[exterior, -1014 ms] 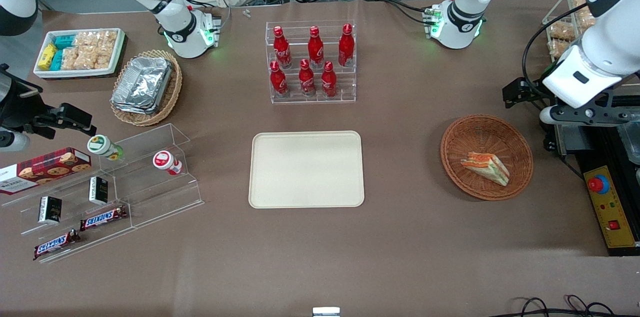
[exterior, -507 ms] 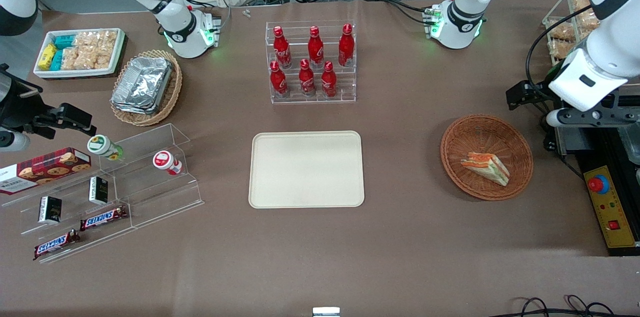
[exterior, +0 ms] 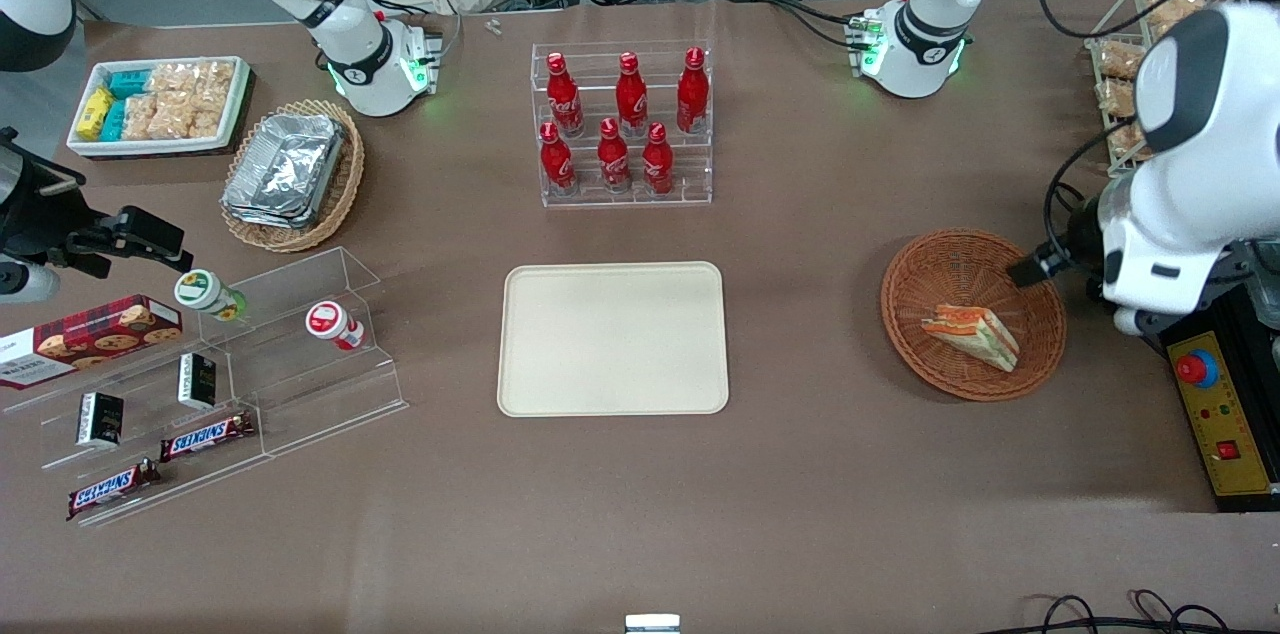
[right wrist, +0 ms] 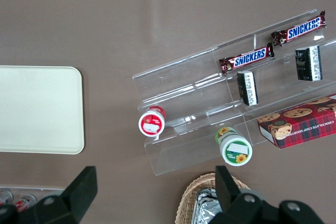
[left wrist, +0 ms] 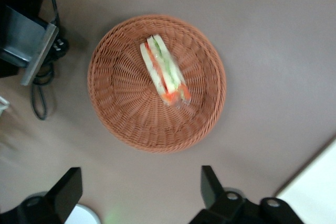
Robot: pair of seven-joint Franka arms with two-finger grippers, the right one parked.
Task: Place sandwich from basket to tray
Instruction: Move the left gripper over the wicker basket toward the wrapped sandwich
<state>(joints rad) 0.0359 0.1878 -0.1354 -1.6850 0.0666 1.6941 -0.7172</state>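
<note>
The sandwich [exterior: 972,334], a white bread wedge with orange-red and green filling, lies in the round reddish-brown wicker basket [exterior: 950,249] toward the working arm's end of the table. The left wrist view shows the sandwich [left wrist: 164,72] lying on its side in the basket [left wrist: 121,103]. My left gripper [exterior: 1032,268] hovers above the basket's rim, at the edge nearest the working arm. In the left wrist view the gripper [left wrist: 139,190] is open and empty, its fingers [left wrist: 68,188] wide apart. The cream tray [exterior: 613,339] lies empty at the table's middle.
A rack of red bottles [exterior: 622,124] stands farther from the front camera than the tray. A yellow control box [exterior: 1222,419] with a red button sits beside the basket. Clear shelves with snacks [exterior: 200,384], a foil-tray basket [exterior: 290,174] and a white snack bin [exterior: 158,104] lie toward the parked arm's end.
My left arm has swung nearer the front camera and toward the basket, bringing the gripper over the basket's rim. The sandwich and the basket have not moved.
</note>
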